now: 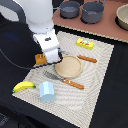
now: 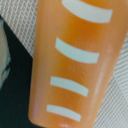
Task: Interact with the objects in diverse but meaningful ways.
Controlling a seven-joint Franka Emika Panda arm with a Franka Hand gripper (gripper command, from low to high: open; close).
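The orange-brown bread loaf point(image 1: 40, 59) with white stripes lies at the mat's edge on the exterior view's left, and it fills the wrist view point(image 2: 75, 60) from very close. My gripper point(image 1: 52, 58) hangs low right beside or over the loaf; its fingers are not clear in either view. The yellow banana point(image 1: 23, 86) and light blue cup point(image 1: 47, 91) sit at the mat's near corner. A flat yellow packet point(image 1: 85, 44) lies at the far side. Two dark grey pots point(image 1: 69, 8) point(image 1: 92, 12) stand on the brown surface behind.
A tan plate point(image 1: 68, 66) sits mid-mat, with an orange-handled fork point(image 1: 74, 83) in front of it and another orange-handled utensil point(image 1: 87, 59) beside it. A bowl point(image 1: 122, 17) stands at the far right. The striped mat point(image 1: 95, 85) lies on a black table.
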